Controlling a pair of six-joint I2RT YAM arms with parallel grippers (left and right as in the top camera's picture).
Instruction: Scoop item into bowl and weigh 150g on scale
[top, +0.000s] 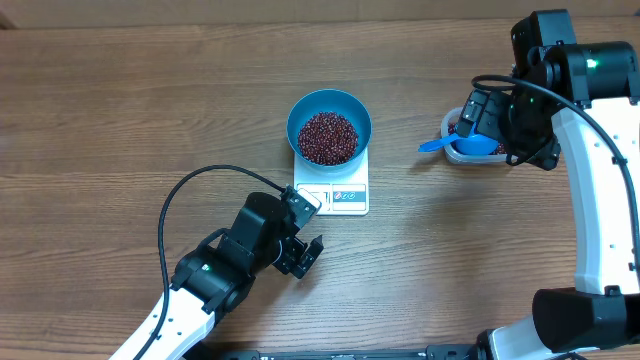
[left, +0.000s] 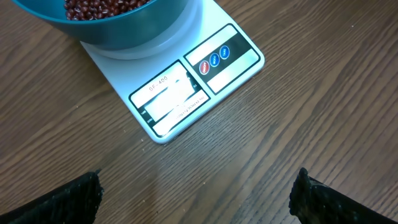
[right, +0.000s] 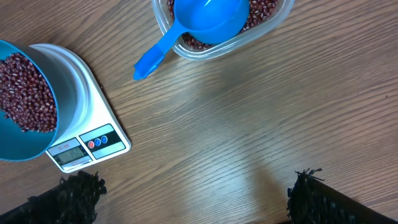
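Just ahead of the spread left pincer, from overhead, lies the small flat white rectangular scale, its long axis running away from the pincer, display end nearest; the round bright-blue bowl of dark red-brown beans sits on its far end. Left wrist: the scale slants ahead between wide-apart fingers. Right wrist: the right pincer is spread, a blue plastic scoop ahead in a clear tub.

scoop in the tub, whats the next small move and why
Probably lower the right gripper onto the scoop handle: both grippers are open and empty, the scoop lies in the tub, and the scale under the bowl of beans shows no readable weight.
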